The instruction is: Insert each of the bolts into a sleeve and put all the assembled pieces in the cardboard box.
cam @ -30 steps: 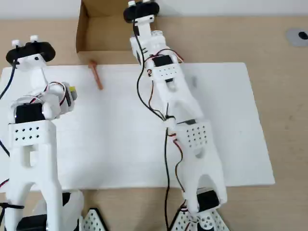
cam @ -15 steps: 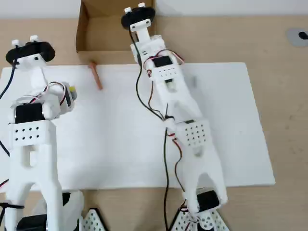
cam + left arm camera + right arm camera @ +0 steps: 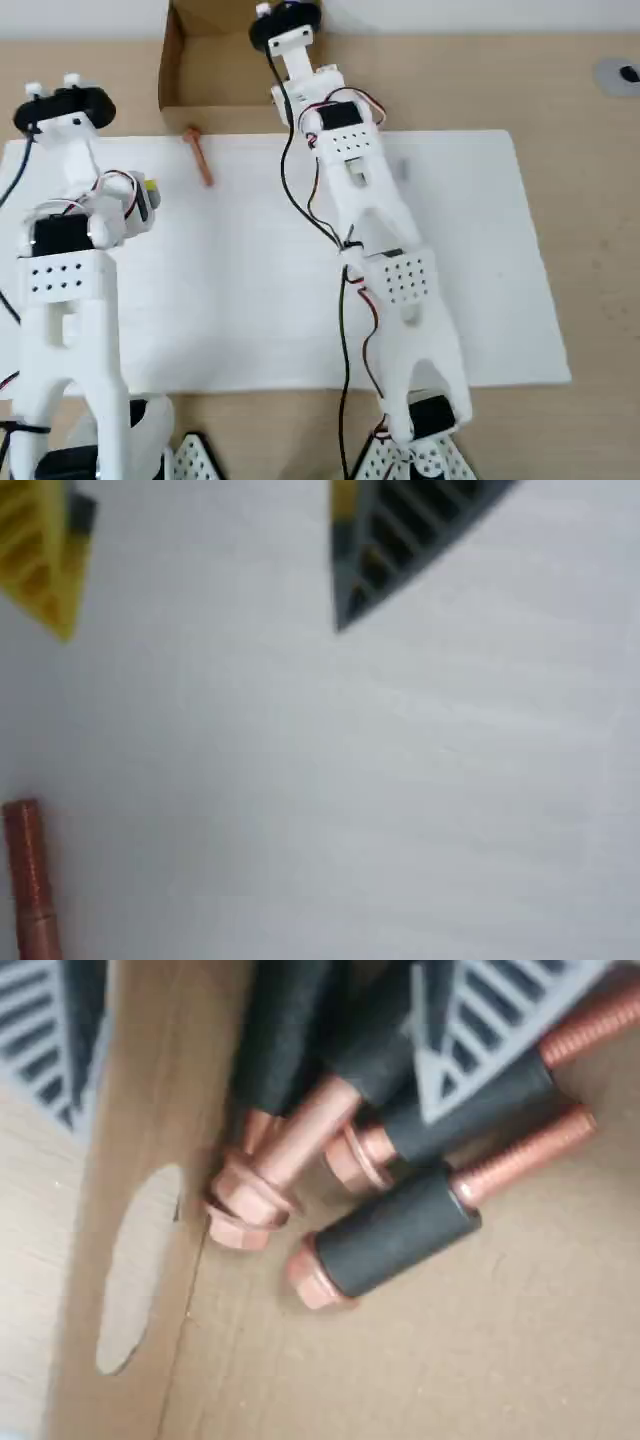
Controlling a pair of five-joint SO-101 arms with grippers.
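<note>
Right wrist view shows bolts in black sleeves [image 3: 400, 1240] lying on the floor of the cardboard box [image 3: 450, 1380], at the far side of the table [image 3: 580, 80]. The right gripper [image 3: 250, 1120] hangs over them, jaws wide apart, holding nothing. One bare bolt [image 3: 200, 157] lies on the white mat [image 3: 250, 290], just on the near side of the box. The left gripper [image 3: 200, 630] hangs close by, open and empty too. That round bolt could roll away if a finger bumps it.

A white sheet [image 3: 250, 300] lies flat on the wooden desk [image 3: 580, 100] and covers most of its middle. A grey disc [image 3: 618, 75] with a dark centre sits on the desk at its far right, apart from the sheet.
</note>
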